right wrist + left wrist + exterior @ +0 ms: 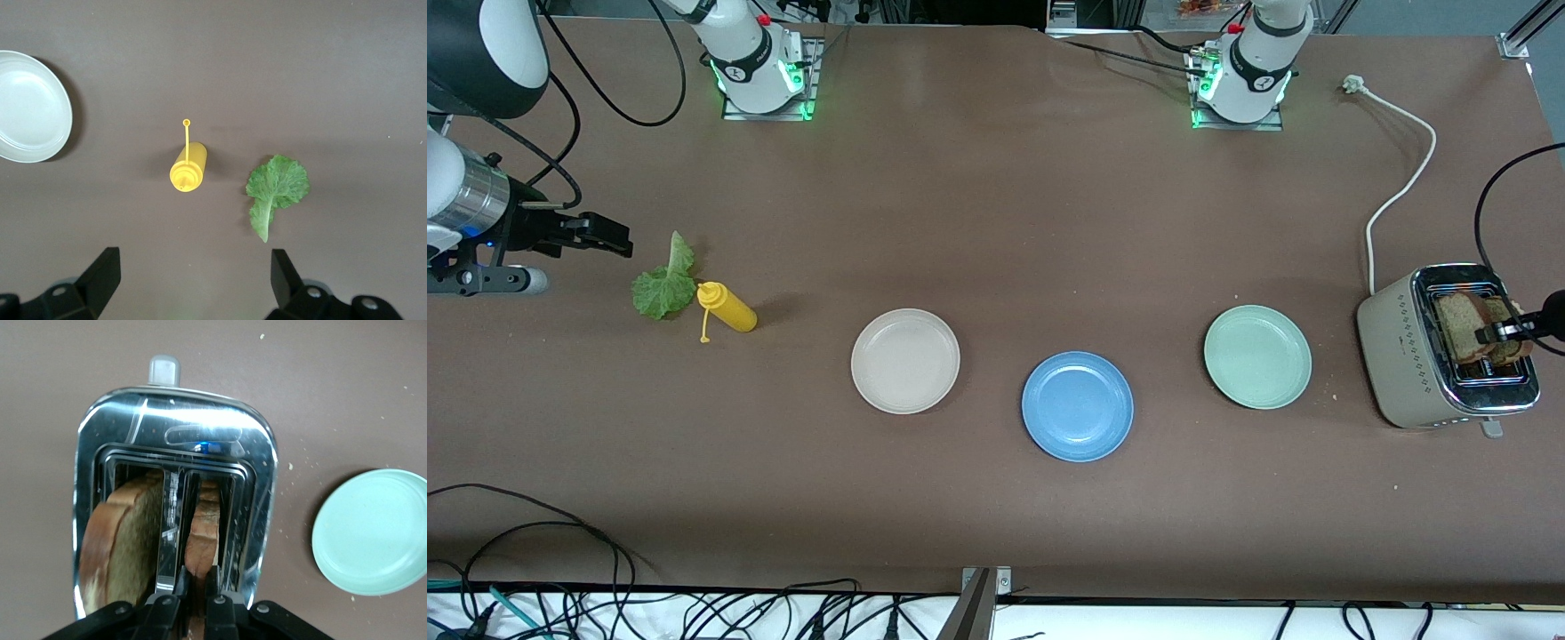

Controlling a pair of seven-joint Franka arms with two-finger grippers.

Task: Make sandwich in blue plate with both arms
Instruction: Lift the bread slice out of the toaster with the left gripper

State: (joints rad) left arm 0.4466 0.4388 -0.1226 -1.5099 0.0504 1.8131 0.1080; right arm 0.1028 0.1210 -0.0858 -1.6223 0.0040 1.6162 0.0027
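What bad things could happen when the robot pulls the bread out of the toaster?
1. The left gripper is shut on only the top edge of one bread slice, so it might tear or slip back into the toaster.
2. The second slice sits close beside it and might get dragged up too.
3. The toaster could tip or slide if the slice sticks in the slot.

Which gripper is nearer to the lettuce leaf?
Right. The right gripper hangs open beside the lettuce leaf. The left gripper is at the toaster, shut on a bread slice.
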